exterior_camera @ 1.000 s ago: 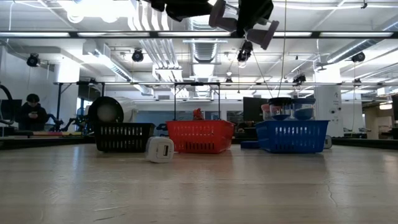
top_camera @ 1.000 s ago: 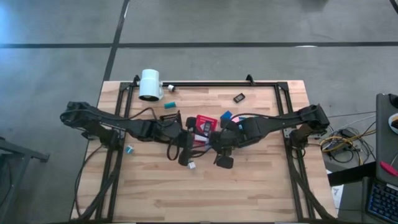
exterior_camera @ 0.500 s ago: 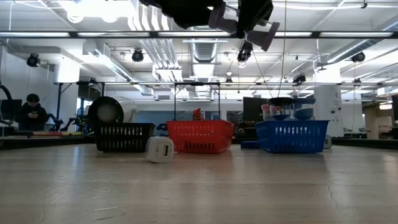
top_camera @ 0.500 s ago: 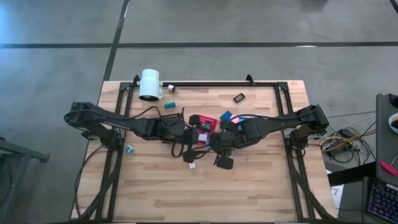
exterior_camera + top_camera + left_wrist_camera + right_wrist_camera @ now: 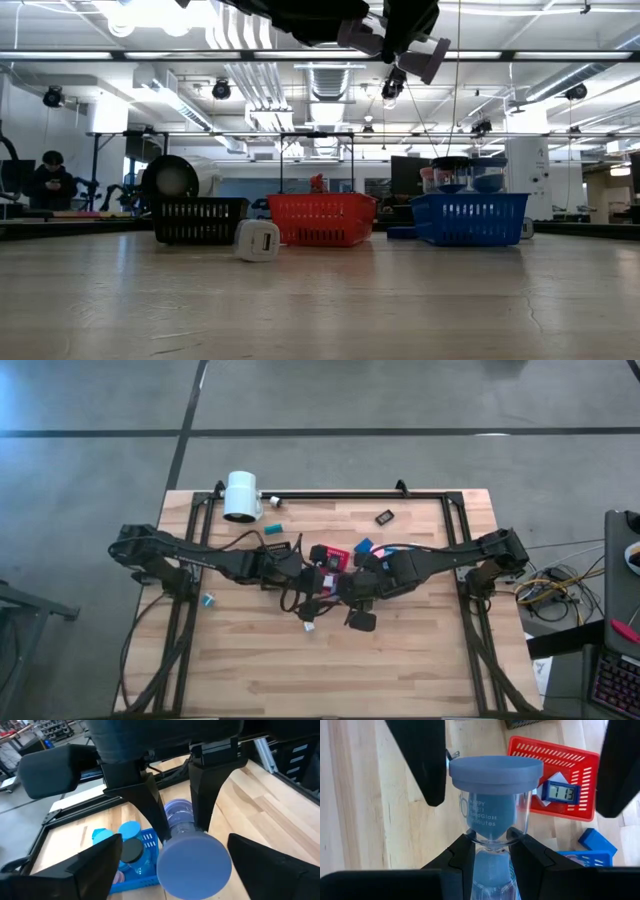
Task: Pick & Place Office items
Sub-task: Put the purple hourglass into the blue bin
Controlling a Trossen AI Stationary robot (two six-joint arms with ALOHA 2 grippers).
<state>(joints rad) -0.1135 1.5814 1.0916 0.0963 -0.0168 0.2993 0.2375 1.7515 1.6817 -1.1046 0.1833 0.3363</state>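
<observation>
My right gripper [image 5: 492, 851] is shut on an hourglass [image 5: 495, 815] with blue-grey end caps and a clear glass body, high over the table's middle [image 5: 352, 610]. My left gripper [image 5: 175, 840] is open. Its fingers stand on either side of the hourglass's free cap [image 5: 195, 865] with a gap on each side, and the right wrist view shows them flanking that cap [image 5: 495, 767]. Loose items rest on the table: a white block [image 5: 308, 626], teal bits [image 5: 271, 529] and a small black piece [image 5: 384, 516]. My right gripper pinches the hourglass at its narrow waist [image 5: 492, 842] between its two fingers [image 5: 457, 862]. The fingers lie across the hourglass. It is lifted clear of the table and tilted, one cap [image 5: 428, 58] lower, the other cap facing my left gripper.
The red tray [image 5: 330, 557] holds a small digital clock [image 5: 560, 791]. The blue tray [image 5: 145, 870] holds blue and black round caps. A black tray [image 5: 277, 550] and a big white cylinder [image 5: 242, 497] stand nearer the far left. A black rail [image 5: 340, 494] runs along the far edge.
My left gripper has moved toward the table's right, up to the hourglass, and its open fingers now stand around the free cap. My right gripper has kept the hourglass in place.
</observation>
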